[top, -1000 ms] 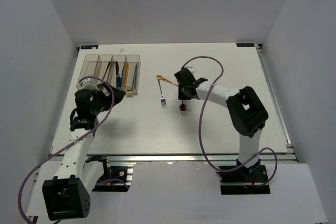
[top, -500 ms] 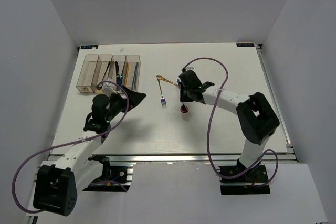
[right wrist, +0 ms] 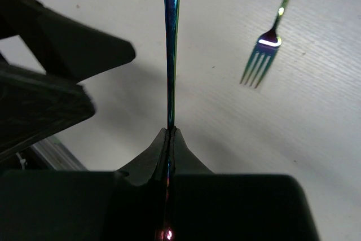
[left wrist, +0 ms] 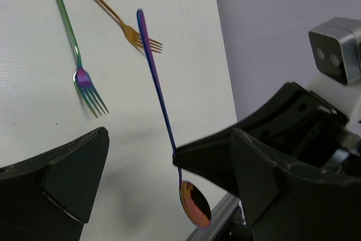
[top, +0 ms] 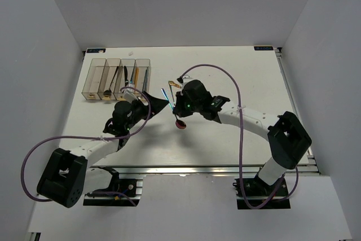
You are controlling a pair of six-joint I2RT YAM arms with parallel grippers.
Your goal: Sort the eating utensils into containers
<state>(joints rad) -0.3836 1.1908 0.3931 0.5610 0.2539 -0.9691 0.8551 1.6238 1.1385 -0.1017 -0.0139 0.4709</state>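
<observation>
My right gripper (top: 178,110) is shut on the thin blue handle of an iridescent spoon (left wrist: 161,94) and holds it off the table, its orange-red bowl (top: 180,123) hanging low. The right wrist view shows the handle (right wrist: 170,55) pinched between closed jaws (right wrist: 169,132). My left gripper (top: 159,104) is open and empty, its fingers (left wrist: 73,179) spread on either side of the spoon handle without touching it. A green iridescent fork (left wrist: 84,83) and a gold fork (left wrist: 135,35) lie on the table beyond. The containers (top: 93,77) stand at the far left.
Three of the four bins hold several slim utensils; the leftmost looks empty. The gold fork (top: 175,85) lies just behind the two grippers. The green fork also shows in the right wrist view (right wrist: 262,60). The table's near rail (top: 186,167) runs below the arms.
My left arm has swung right from the bins to the table's middle. My right gripper has lifted the spoon off the table and carried it left, towards the left gripper.
</observation>
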